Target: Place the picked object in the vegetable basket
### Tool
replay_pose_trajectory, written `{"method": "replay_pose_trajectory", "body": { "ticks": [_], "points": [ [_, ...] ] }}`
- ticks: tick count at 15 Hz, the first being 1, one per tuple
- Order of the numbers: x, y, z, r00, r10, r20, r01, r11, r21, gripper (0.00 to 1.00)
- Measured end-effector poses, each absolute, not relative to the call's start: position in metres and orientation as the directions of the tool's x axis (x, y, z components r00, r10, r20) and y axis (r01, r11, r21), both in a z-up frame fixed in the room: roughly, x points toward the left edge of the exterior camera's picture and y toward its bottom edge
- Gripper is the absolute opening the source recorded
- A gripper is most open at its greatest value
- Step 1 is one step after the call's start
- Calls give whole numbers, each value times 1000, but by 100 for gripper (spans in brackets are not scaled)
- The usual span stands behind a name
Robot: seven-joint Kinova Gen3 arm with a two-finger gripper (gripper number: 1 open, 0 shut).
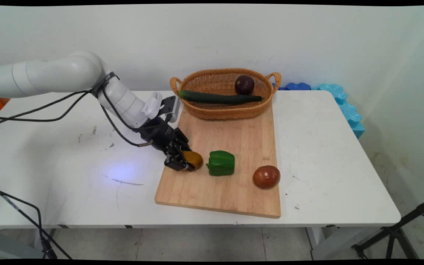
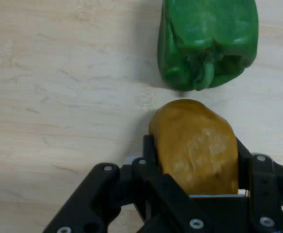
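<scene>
My gripper (image 1: 187, 162) is low over the left part of the board (image 1: 234, 140), and my fingers (image 2: 153, 160) are pressed on both sides of a potato (image 1: 193, 159), so I am pinching it. In the hand view the potato (image 2: 197, 145) sits between the two black fingers, with its brown-yellow end pointing away from me toward the pepper (image 2: 207, 41). The potato is at the surface of the board, but I cannot tell if it rests on the wood or is a little lifted. The pepper (image 1: 221, 163) is green and lies on the board just beside the potato, on its right in the main view, not touching it. Further right on the board, near its right edge, lies a tomato (image 1: 266, 177), reddish brown, apart from the pepper. The board lies on the table (image 1: 329, 154), and its far end goes under a basket (image 1: 225, 106). The basket is woven, with a handle at each end, and it stands at the back of the table near the wall. Inside it a cucumber (image 1: 219, 98) lies lengthwise, and an onion (image 1: 244, 84), dark purple, sits behind the cucumber, toward the right side. Black cables (image 1: 42, 110) hang from my arm over the left part of the table.
</scene>
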State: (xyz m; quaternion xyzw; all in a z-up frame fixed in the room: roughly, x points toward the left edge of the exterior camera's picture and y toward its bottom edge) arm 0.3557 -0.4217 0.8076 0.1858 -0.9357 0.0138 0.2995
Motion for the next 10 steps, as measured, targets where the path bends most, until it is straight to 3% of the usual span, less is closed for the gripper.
{"method": "replay_pose_trajectory", "body": {
  "ticks": [10],
  "points": [
    [364,-440,852,-750,-295,592,-355,935,16,0]
  ]
}}
